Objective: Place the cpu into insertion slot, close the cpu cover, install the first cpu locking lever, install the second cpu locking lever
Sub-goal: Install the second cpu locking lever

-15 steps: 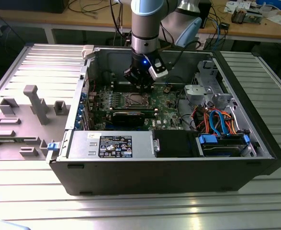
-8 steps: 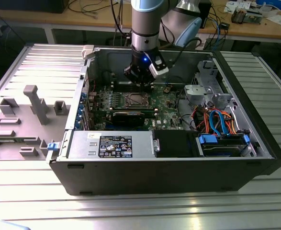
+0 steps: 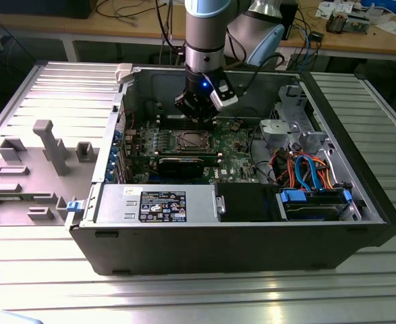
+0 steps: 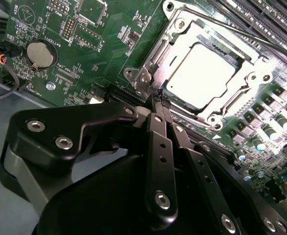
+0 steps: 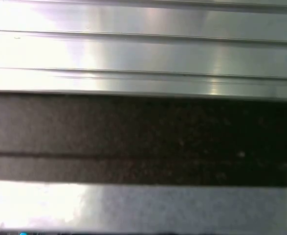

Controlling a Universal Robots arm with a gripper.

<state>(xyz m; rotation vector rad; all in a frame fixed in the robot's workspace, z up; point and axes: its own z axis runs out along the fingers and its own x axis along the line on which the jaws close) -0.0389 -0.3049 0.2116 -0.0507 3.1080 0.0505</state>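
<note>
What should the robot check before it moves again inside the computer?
1. Chip lying flat in its socket: ok, its silver top shows level inside the frame in the second wrist view.
2. Metal cover shut down over the chip: ok, it lies flat around the chip.
3. Gripper shut with its fingertips together: ok, and they hold nothing.
4. Gripper tips at the socket's corner: ok, they sit right beside the frame's edge.
5. Locking levers hooked in place: cannot tell.
6. Arm clear of the case walls: ok in the exterior view.
</note>
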